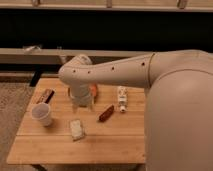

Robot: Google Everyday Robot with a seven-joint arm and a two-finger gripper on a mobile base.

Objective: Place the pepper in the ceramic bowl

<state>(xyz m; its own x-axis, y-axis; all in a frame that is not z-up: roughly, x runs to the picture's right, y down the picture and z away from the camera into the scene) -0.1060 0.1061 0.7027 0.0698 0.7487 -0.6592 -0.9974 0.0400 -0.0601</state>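
Note:
The pepper is a small dark red-brown tapered piece lying on the wooden table, right of centre. The ceramic bowl is orange and mostly hidden behind my arm; only a strip of it shows. My gripper hangs down from the white arm, in front of the bowl and to the left of the pepper, a short gap away from it. Nothing shows in the gripper.
A white cup stands at the table's left. A dark rectangular bar lies behind the cup. A white bottle-like item lies right of the pepper. A pale small block sits toward the front. My large arm covers the right side.

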